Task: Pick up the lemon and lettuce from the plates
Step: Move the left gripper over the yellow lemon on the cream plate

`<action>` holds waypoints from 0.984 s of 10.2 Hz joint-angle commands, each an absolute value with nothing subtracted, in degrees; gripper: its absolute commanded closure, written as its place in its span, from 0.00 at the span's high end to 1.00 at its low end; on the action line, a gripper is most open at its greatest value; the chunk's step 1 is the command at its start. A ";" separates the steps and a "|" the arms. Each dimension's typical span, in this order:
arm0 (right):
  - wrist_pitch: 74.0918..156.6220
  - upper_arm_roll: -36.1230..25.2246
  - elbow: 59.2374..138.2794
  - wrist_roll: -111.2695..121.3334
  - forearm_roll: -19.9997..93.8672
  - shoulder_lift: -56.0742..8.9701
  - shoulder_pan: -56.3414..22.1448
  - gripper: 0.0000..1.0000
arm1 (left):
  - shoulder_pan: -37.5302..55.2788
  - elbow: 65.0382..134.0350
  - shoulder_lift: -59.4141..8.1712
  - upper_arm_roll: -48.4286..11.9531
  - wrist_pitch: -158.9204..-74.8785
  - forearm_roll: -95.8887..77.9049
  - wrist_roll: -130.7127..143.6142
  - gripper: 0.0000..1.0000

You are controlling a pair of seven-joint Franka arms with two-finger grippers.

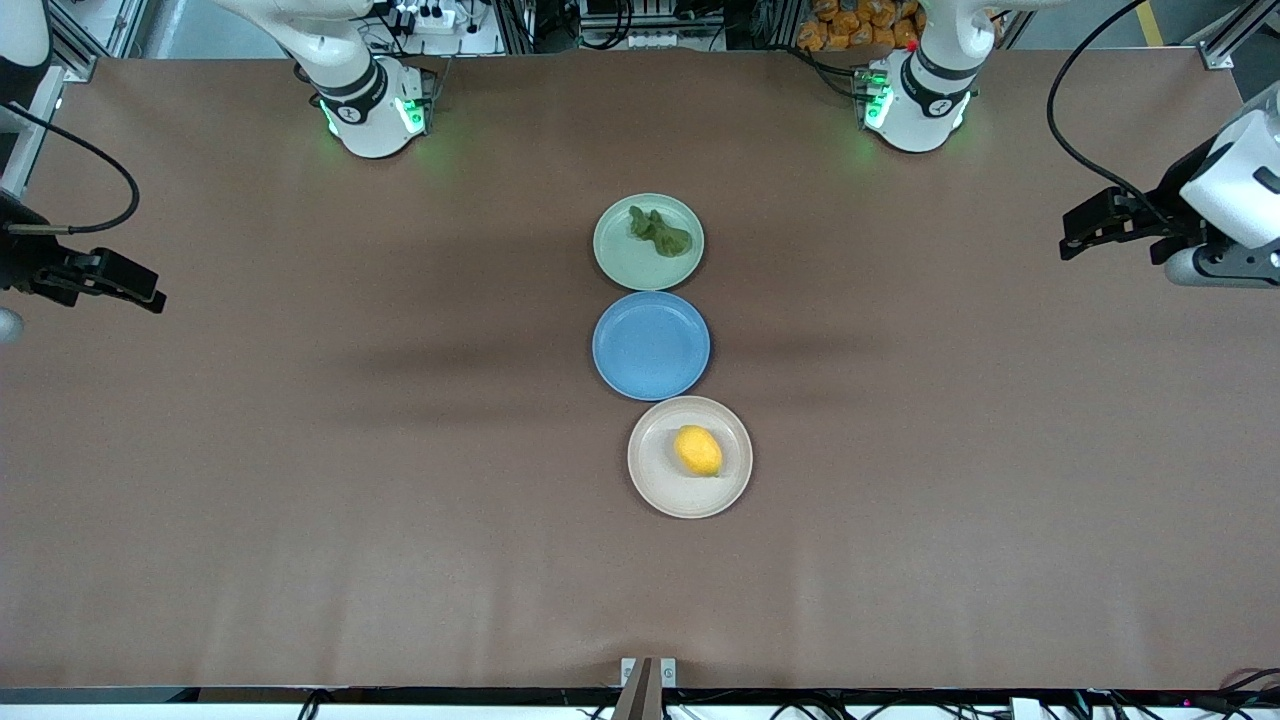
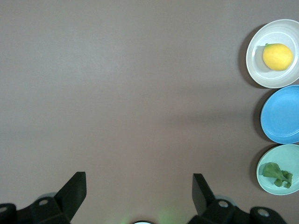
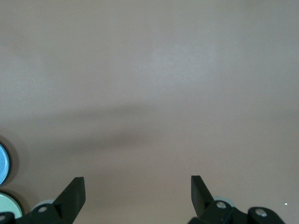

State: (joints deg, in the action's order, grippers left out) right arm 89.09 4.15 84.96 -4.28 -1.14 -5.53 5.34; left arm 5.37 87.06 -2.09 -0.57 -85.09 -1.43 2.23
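Both hands, the left hand (image 1: pixel 1075 232) over the tabletop's (image 1: pixel 300 450) left-arm edge and the right hand (image 1: pixel 150 293) over its right-arm edge, hang released and empty, so picking has not started: next each must reach the mid-tabletop row, where the small yellow oval lemon (image 1: pixel 698 450) lies on the beige-pink round plate (image 1: pixel 650 470) toward the front-camera edge and the dark green ruffled lettuce (image 1: pixel 660 233) on the pale green round plate (image 1: pixel 615 250) toward the bases' edge, a round blue plate (image 1: pixel 650 345) lying between them.

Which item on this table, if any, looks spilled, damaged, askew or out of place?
Nothing stands out. The dark green ruffled lettuce lies on the pale green round plate, the small yellow lemon on the beige round plate, and the round blue plate between them is bare.
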 commanded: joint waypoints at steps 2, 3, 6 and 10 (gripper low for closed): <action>88.24 4.83 84.20 -3.78 -0.44 -5.01 6.86 1.00 | 5.80 86.57 -4.91 -3.32 -87.44 -2.38 5.26 1.00; 88.24 5.18 84.20 -3.69 -0.53 -5.01 6.86 1.00 | 5.80 86.40 -5.97 -4.47 -87.97 -2.11 6.67 1.00; 88.24 4.92 84.11 -3.95 -0.70 -5.01 6.86 1.00 | 6.67 86.05 -8.95 -6.15 -89.90 -2.29 8.43 1.00; 88.24 4.84 83.85 -4.04 -0.79 -5.10 6.85 1.00 | 11.42 82.19 -17.03 -6.06 -91.41 -1.76 13.78 1.00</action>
